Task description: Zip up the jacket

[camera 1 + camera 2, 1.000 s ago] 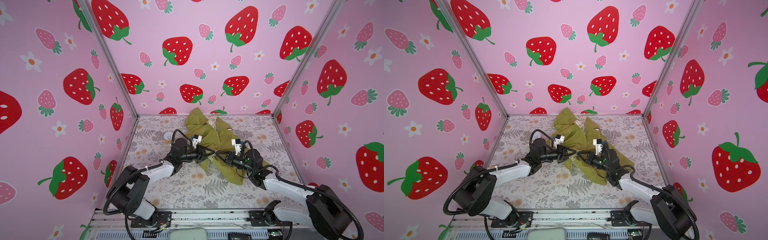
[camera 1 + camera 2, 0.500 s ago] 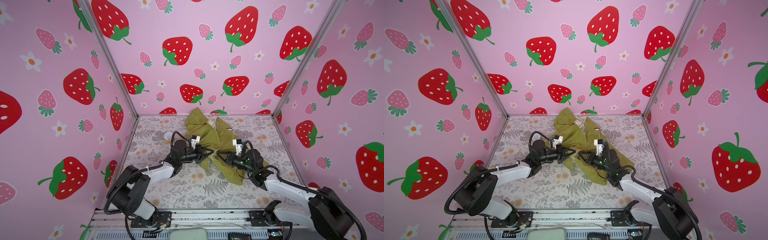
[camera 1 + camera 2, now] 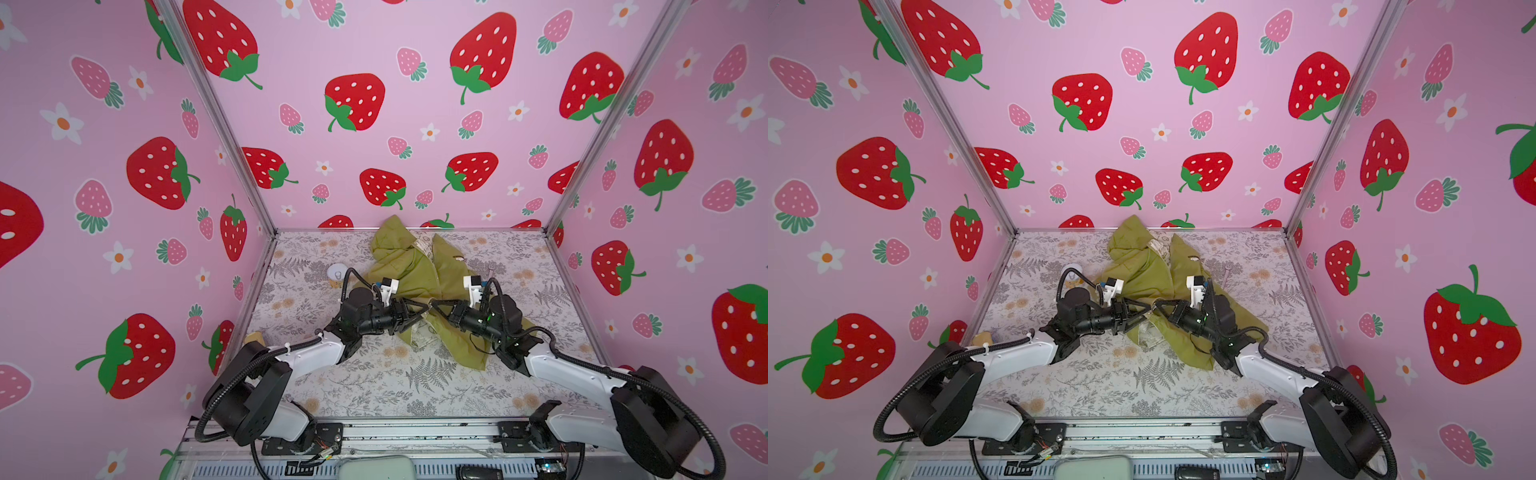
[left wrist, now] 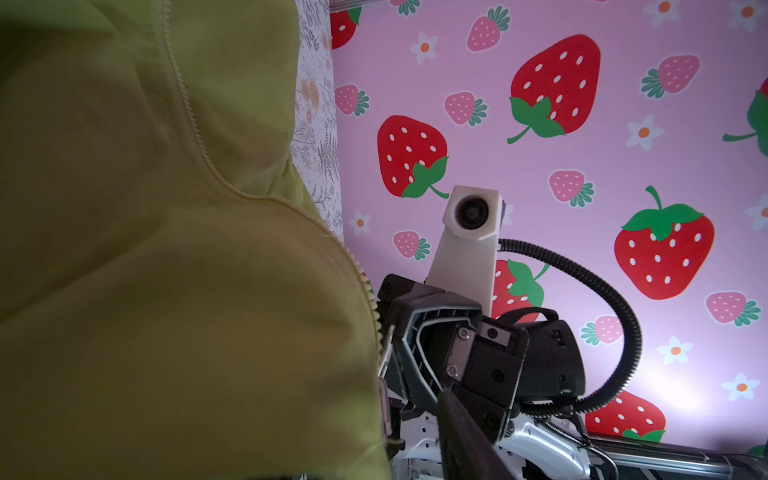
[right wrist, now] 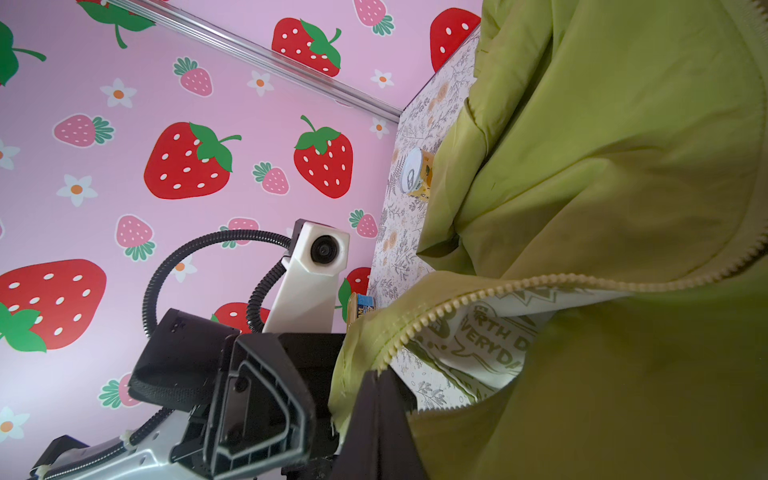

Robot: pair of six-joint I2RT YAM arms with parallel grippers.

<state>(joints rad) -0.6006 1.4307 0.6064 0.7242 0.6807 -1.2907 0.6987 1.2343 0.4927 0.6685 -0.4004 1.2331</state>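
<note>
Jacket lies crumpled from the middle of the table's back edge toward the centre. Hood at the back, front unzipped, cream lining showing.

My right claw is clamped on the hem end of one zipper row, lifting it off the table. My left claw sits tip to tip with it. Its jaws look parted: one finger visible, the other hidden behind fabric, nothing pinched as far as I can tell. Other zipper row runs right past it.

Step, my read: joining the two bottom ends, zipping not started. Can't make out the slider.

Next: left closes on its row's end, lines it up with right's, seats it, then pulls toward the hood. Thin fabric, likely to snag.
</note>
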